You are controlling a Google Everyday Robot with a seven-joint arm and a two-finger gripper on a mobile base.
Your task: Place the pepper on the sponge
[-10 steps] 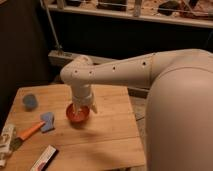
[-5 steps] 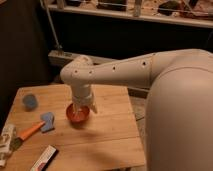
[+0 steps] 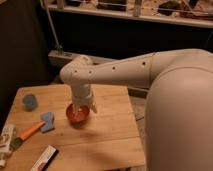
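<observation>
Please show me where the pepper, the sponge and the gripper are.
pepper (image 3: 31,131): camera view, middle of its orange body.
sponge (image 3: 48,121): camera view, centre of the blue pad.
gripper (image 3: 78,109): camera view, its tip, over the orange-red bowl (image 3: 85,119).

White arm (image 3: 125,75) extended, wrist bent; pincer (image 3: 79,107) hangs pointing down

a: what can't you make out?
b: the gripper (image 3: 80,107) hangs over the orange-red bowl (image 3: 75,117) in the middle of the worktop (image 3: 110,142), hiding much of the bowl's inside.
a: and by the left edge?
b: the pepper (image 3: 30,131) meets the sponge (image 3: 48,121); touching or overlapping, i cannot tell. a white packet (image 3: 6,141) is cut off there, and a flat bar (image 3: 45,158) at the front edge runs off the bottom.
</observation>
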